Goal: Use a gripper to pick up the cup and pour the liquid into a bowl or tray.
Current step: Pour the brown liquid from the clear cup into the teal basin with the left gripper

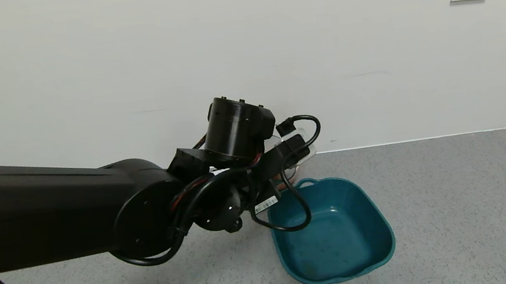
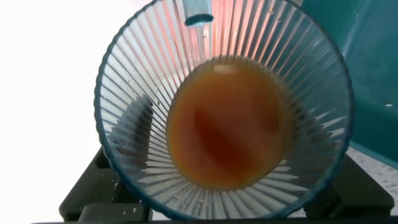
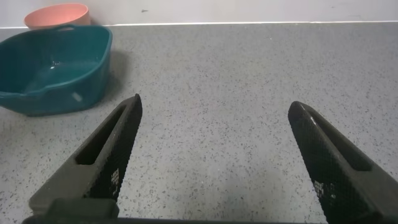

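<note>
The left gripper pinches the ribbed cup above the far rim of the teal basin, brown liquid inside it. Grey floor lies open around. The right gripper, spread wide, hovers apart; a pink bowl sits behind.

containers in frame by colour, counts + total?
Teal basin: 1
Pink bowl: 1
Blue-grey cup, tea-brown liquid inside, gripped by the left claw: 1
Total: 3
</note>
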Controlling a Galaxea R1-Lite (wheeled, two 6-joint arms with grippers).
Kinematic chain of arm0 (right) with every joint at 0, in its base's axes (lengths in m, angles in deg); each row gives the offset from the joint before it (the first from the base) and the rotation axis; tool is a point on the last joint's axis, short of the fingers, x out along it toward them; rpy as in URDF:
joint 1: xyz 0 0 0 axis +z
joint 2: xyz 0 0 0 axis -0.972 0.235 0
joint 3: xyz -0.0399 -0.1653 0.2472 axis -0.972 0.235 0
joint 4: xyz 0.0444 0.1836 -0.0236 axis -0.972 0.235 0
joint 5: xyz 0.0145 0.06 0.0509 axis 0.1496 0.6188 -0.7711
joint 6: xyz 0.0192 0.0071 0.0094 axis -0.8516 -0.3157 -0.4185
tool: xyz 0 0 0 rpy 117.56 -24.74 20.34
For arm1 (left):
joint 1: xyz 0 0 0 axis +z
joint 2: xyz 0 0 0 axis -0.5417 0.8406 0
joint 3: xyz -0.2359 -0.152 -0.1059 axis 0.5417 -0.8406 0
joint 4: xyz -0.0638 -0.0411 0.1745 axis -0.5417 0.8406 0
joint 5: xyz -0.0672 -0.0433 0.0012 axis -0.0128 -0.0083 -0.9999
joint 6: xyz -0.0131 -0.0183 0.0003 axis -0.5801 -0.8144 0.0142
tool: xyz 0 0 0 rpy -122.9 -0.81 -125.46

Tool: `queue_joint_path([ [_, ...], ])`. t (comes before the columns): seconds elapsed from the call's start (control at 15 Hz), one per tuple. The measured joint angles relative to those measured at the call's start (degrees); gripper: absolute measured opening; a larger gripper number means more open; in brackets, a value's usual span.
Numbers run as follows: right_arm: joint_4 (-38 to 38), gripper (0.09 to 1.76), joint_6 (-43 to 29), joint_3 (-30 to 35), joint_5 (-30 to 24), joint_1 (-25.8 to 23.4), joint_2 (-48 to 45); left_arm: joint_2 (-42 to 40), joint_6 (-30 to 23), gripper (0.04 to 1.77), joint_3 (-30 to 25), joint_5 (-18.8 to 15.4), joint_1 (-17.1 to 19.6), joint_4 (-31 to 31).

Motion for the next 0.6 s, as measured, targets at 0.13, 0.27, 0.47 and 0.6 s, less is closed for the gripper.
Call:
queue_joint_path([
  [0.13, 0.0, 1.71, 0.0, 0.0, -0.02, 0.02, 0.0, 1.23, 2.57, 1.33, 0.65, 1.8, -0.67, -0.17],
  [0.27, 0.0, 1.71, 0.02, 0.0, 0.0, 0.02, 0.0, 2.1, 5.41, 1.33, 1.02, 4.34, -1.08, -0.23],
  [0.47, 0.0, 1.71, -0.01, 0.0, 0.0, 0.02, 0.0, 2.95, 8.17, 1.33, 1.19, 8.02, -2.43, -0.37],
  [0.6, 0.0, 1.71, 0.0, 0.0, 0.0, 0.02, 0.0, 3.66, 9.26, 1.33, 1.19, 9.87, -3.56, -0.39],
])
